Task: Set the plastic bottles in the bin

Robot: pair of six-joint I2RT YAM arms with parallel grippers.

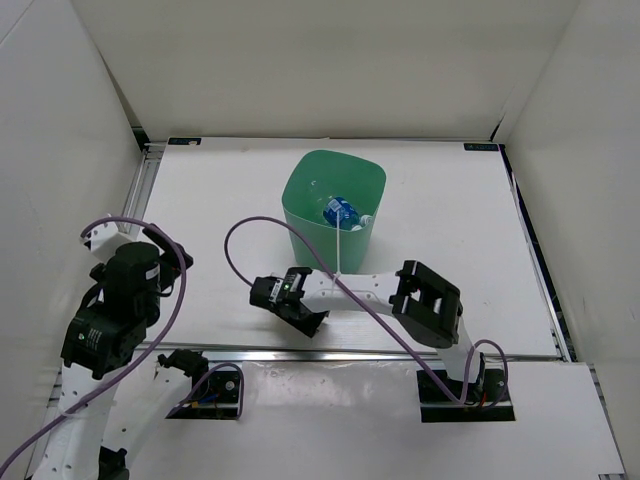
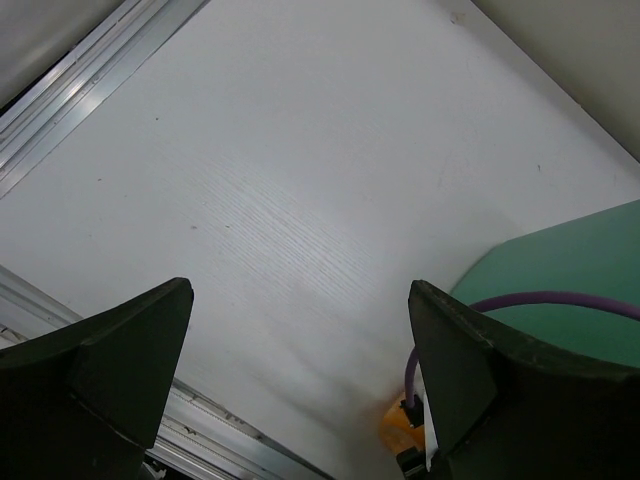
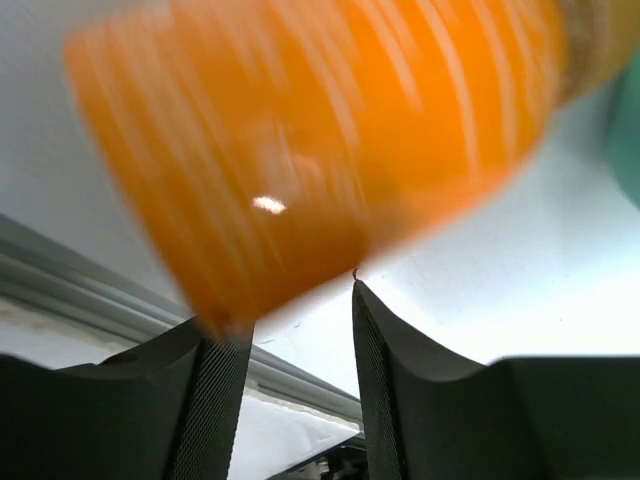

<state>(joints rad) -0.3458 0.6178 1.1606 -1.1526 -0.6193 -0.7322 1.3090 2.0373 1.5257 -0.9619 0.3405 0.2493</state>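
Note:
The mint-green bin (image 1: 300,215) stands at the table's middle back. Inside it lies a clear bottle with a blue label (image 1: 340,212) and a white cap (image 1: 364,220). My right gripper (image 1: 272,296) reaches left, low over the table in front of the bin. In the right wrist view its jaws (image 3: 297,312) stand partly apart, and the short orange bottle (image 3: 310,140), blurred, lies across the fingertips, not between them. The orange bottle also shows in the left wrist view (image 2: 398,430). My left gripper (image 2: 300,385) is wide open and empty at the left.
A purple cable (image 1: 262,228) loops from the right arm in front of the bin. The bin's side (image 2: 570,270) shows in the left wrist view. An aluminium rail (image 1: 350,353) runs along the near table edge. White walls enclose the table.

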